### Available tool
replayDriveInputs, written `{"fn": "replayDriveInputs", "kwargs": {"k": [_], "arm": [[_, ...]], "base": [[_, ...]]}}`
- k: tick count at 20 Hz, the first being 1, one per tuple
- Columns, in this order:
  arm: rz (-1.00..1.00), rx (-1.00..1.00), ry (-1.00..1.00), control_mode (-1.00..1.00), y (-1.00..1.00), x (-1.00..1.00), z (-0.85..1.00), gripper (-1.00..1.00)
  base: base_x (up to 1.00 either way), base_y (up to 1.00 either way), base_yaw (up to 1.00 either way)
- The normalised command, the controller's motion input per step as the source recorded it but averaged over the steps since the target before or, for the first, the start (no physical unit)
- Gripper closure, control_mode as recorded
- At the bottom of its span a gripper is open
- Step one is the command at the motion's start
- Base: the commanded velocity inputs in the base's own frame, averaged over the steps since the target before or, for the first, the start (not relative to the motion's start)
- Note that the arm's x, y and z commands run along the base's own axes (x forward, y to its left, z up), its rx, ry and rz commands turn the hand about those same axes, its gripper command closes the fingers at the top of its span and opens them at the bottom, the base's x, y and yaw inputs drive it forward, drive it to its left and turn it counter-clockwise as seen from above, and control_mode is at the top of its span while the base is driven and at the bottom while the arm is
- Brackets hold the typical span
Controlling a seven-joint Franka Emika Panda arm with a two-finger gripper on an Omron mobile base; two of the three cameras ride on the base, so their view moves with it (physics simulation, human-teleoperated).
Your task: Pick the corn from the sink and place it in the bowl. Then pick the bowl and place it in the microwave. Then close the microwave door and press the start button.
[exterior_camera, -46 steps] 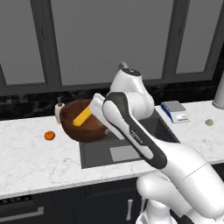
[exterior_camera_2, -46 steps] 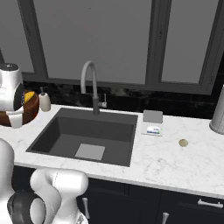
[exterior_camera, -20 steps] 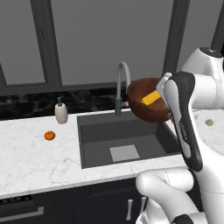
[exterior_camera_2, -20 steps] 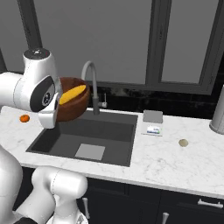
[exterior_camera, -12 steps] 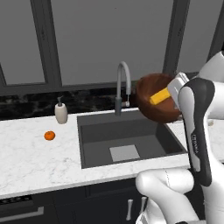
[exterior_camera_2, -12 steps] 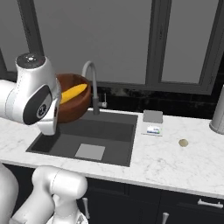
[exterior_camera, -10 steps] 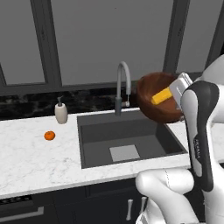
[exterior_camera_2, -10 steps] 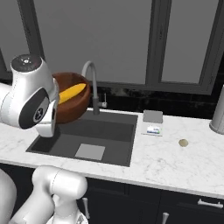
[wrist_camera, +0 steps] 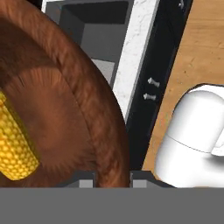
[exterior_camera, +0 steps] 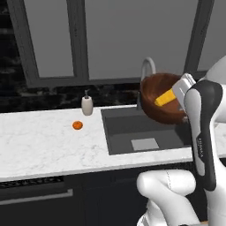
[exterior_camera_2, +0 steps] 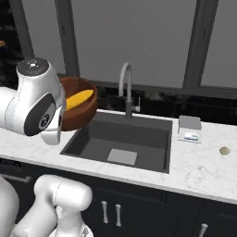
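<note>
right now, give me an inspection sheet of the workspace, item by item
surface: white marble counter with the dark sink set into it; the basin looks bare.
job's things: the bowl is held up in the air above the sink, tilted; the corn lies inside it. The microwave is not in these views.
clutter: small orange fruit and soap dispenser on the counter left of the sink; a small grey scale and a small round beige thing to its right.
grippers: gripper grips the bowl's rim, one fingertip on each side of the wall.
cables: nothing seen.
surroundings: gooseneck faucet behind the sink, grey window panes above, dark cabinets below.
</note>
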Motion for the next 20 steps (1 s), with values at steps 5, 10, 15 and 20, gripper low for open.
{"fn": "replayDriveInputs", "kwargs": {"k": [5,10,15,20], "arm": [[0.00,0.00,0.00,1.00,0.00,0.00,0.00,1.00],[0.00,0.00,0.00,1.00,0.00,0.00,0.00,1.00],[0.00,0.00,0.00,1.00,0.00,0.00,0.00,1.00],[0.00,0.00,0.00,1.00,0.00,0.00,0.00,1.00]], "base": [[-0.27,1.00,0.53],[0.01,0.69,0.80],[0.07,0.46,0.84],[0.08,0.40,0.85]]}}
